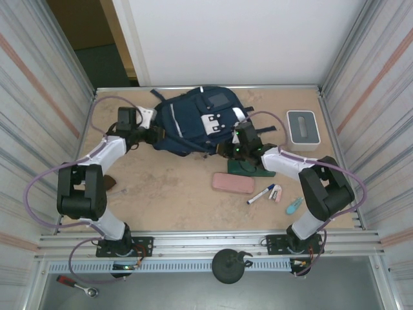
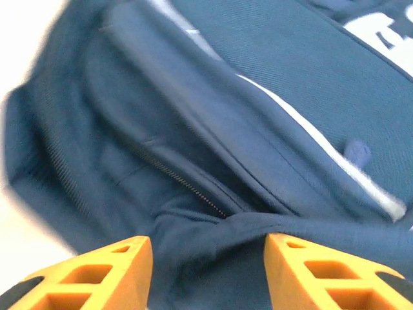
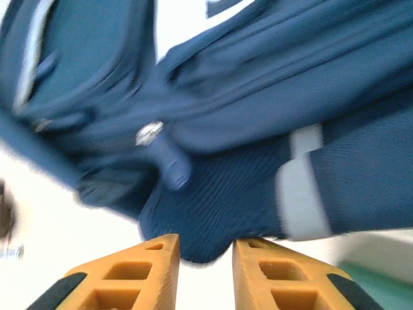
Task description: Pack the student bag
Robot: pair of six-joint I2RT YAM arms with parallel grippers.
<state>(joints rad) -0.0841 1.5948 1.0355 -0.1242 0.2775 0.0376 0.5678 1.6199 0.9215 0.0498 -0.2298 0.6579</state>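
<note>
My left tool [image 2: 201, 271] has its orange fingers [image 2: 106, 274] well apart. The student bag [image 2: 258, 97] lies straight ahead of it, and a fold of navy cloth by the zip sits in the gap without either finger pressing on it.

My right tool [image 3: 205, 271] has its fingers close together, with a narrow gap. A rounded bulge of the bag's ribbed fabric dips into the mouth of that gap, but the blur keeps me from telling whether it is pinched or only touching.

From above, the bag lies on the tabletop [image 1: 168, 200] between the two tools, and each tool is at one of the bag's lower corners. A pink case [image 1: 233, 183] lies closer to me than the right tool, and a white-grey box [image 1: 301, 127] sits off to its right.
</note>
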